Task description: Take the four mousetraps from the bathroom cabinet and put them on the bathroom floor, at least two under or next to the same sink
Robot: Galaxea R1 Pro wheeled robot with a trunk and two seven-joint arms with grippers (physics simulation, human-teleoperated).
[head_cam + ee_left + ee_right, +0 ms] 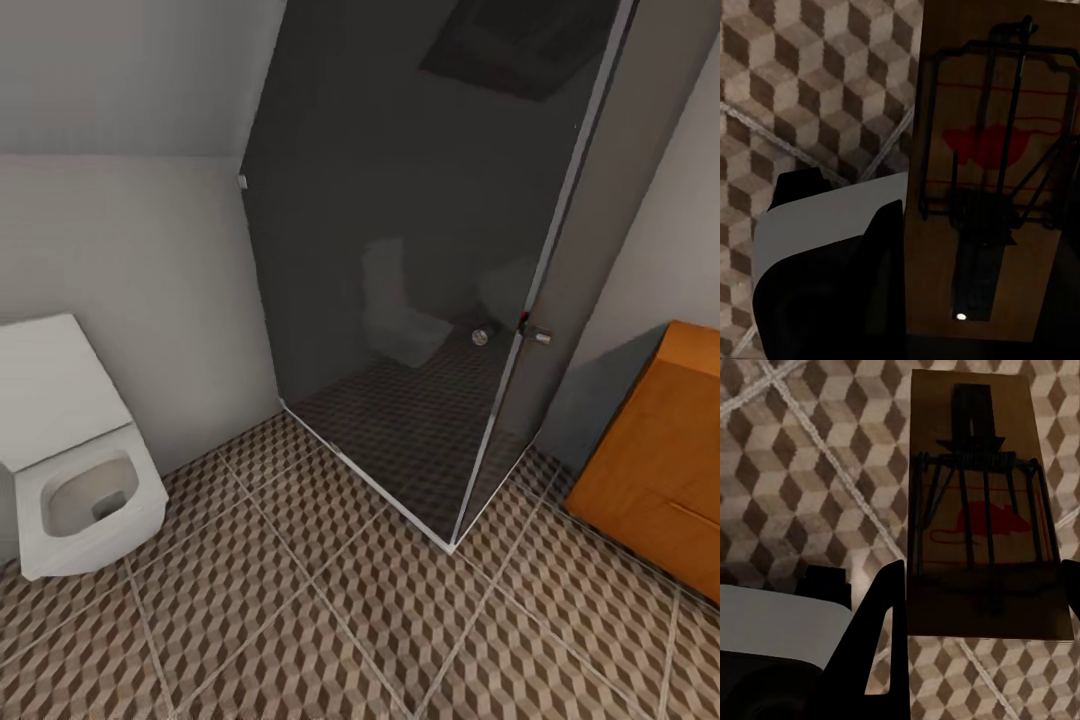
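You are carrying a mousetrap in each claw: the left claw point(967, 247) is closed on one mousetrap point(990, 172), and the right claw point(979, 607) is closed on the other mousetrap point(979, 510), each slab pinched across its width near one end, so most of the board sticks out ahead of the fingers. Treat these as light, stiff little wooden boards with a wire spring frame on top (the red mouse print sits under the wire); they won't bend, but a thin flat board held only at one end can likely swivel or slip if it bumps anything, so I'd keep the pinch on the bare wood edges and off the wire. Below both claws lies the bathroom floor point(330, 610), cube-patterned tile with pale grout lines, well apart from the traps as far as I can judge, so neither is placed yet. Ahead of the claws stands a dark glass shower screen point(420, 260) whose corner juts out toward you, with a white toilet point(70, 470) off to the left claw's side and the orange-brown cabinet point(660, 460) off to the right claw's side. The open tile between those three is roomy enough to lower and release, though the sink is not in these views, so you will likely need to turn before setting them down.
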